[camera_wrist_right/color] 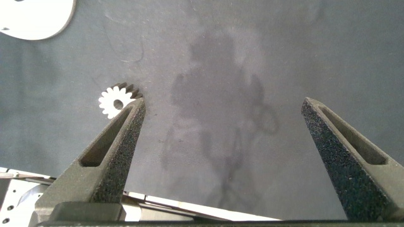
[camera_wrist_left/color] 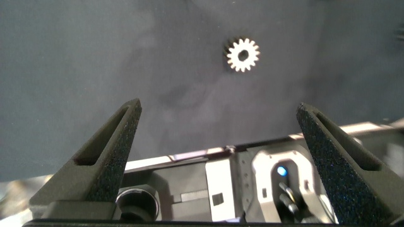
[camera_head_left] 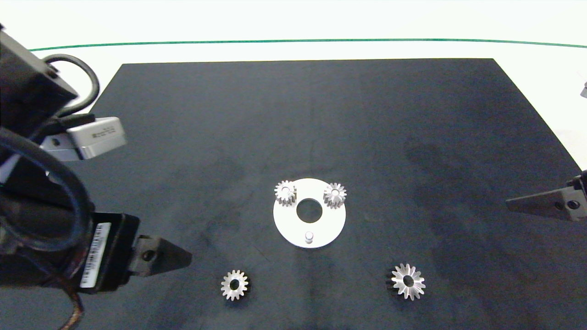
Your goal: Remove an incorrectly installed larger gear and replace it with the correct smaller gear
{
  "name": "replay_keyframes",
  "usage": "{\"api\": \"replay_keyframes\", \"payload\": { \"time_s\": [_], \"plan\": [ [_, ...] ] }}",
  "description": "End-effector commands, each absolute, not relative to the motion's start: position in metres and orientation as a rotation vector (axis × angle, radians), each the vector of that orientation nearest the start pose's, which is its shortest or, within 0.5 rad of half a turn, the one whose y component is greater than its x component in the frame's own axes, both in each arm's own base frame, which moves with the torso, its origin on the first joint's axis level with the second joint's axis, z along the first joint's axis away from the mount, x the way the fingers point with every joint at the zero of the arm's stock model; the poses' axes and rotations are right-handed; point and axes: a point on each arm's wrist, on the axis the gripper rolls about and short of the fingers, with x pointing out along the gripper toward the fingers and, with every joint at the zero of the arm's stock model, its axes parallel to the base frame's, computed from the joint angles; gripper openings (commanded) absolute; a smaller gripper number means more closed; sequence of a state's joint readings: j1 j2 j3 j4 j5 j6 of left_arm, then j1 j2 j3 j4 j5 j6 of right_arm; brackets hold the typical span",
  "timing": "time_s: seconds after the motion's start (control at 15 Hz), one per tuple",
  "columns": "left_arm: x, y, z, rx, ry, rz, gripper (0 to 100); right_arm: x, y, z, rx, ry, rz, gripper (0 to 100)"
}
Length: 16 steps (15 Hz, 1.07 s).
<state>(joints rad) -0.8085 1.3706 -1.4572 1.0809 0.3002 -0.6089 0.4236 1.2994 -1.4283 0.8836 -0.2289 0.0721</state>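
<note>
While both arms hang back from the work, this is how things stand:

Plate: the white disc (camera_head_left: 284, 227) sits mid-mat, two small gears (camera_head_left: 285, 192) on its far pegs, the near peg (camera_head_left: 309, 236) bare.
Larger gear: the larger gear (camera_head_left: 407, 281) lies off the plate, toward the mat's (camera_head_left: 321, 119) near right edge.
Smaller gear: the smaller gear (camera_head_left: 235, 285) lies loose by the near edge, left of centre.
Left tool: the left tool (camera_head_left: 176, 259), jaws spread wide and empty, hovers beside the smaller gear.
Right tool: the right tool (camera_head_left: 527, 202), also wide open, waits at the right edge.
Advice: I'd centre the left tool over the smaller gear, pinch across its teeth, keep it flat, then line its hole up over the bare peg.
</note>
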Motion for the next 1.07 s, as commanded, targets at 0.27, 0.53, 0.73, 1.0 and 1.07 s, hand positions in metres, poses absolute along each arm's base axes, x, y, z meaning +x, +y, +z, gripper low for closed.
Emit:
{"api": "replay_keyframes", "payload": {
  "time_s": [0.27, 0.53, 0.73, 1.0, 1.07],
  "plan": [
    [0.128, -0.16, 0.243, 0.235, 0.979, -0.058, 100, 0.126, 0.051, 0.319, -0.174, 0.687, 0.164, 100],
    [0.137, -0.189, 0.22, 0.248, 1.01, -0.064, 100, 0.122, 0.049, 0.317, -0.185, 0.694, 0.183, 100],
    [0.144, -0.201, 0.215, 0.185, 0.995, -0.048, 100, 0.123, 0.049, 0.316, -0.18, 0.699, 0.184, 100],
    [0.15, -0.206, 0.205, 0.124, 1.015, 0.02, 100, 0.122, 0.045, 0.317, -0.188, 0.694, 0.177, 100],
    [0.15, -0.205, 0.207, 0.116, 1.014, 0.018, 100, 0.121, 0.045, 0.317, -0.189, 0.693, 0.179, 100]
  ]
}}
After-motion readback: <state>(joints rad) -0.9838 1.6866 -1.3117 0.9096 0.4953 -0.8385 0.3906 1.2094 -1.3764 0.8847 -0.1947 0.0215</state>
